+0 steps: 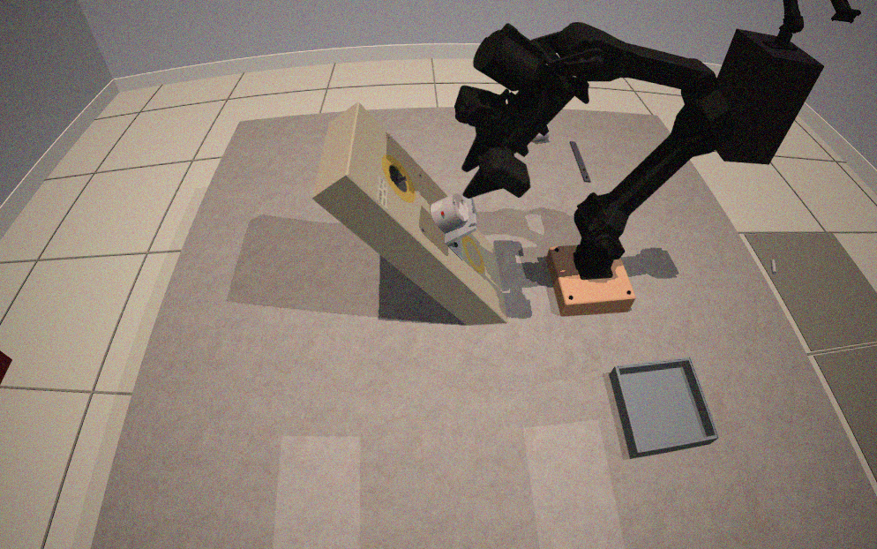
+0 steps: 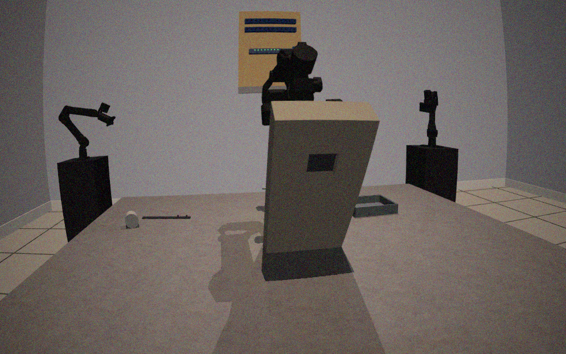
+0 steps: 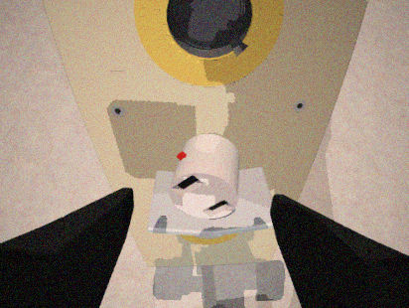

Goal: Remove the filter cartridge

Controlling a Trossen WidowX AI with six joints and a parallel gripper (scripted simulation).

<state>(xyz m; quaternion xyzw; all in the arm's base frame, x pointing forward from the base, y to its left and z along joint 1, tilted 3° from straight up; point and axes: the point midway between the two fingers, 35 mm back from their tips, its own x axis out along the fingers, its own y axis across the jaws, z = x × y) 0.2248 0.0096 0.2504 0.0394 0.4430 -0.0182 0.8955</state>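
The white filter cartridge (image 1: 449, 210) (image 3: 204, 177) with a red dot and two dark slots on its face lies on a small grey shelf (image 1: 463, 228) (image 3: 256, 203) on the front of the tilted beige service panel (image 1: 362, 187) (image 2: 317, 188) (image 3: 86, 81). Its round socket (image 1: 397, 177) (image 3: 208, 13), ringed in yellow, is empty higher up the panel. My gripper (image 1: 494, 191) (image 3: 204, 201) is open, just above and behind the cartridge; its fingers stand apart on either side and clear of it. The grey tray (image 1: 705, 401) (image 2: 375, 207) is empty, far off at the front right.
The arm's orange base block (image 1: 591, 291) stands right of the panel's foot. A thin dark bar (image 1: 580, 160) (image 2: 165, 217) and a small white cylinder (image 2: 131, 219) lie beyond the arm. Black pedestals (image 1: 766, 97) (image 2: 83, 188) (image 2: 431, 167) carry other robot arms.
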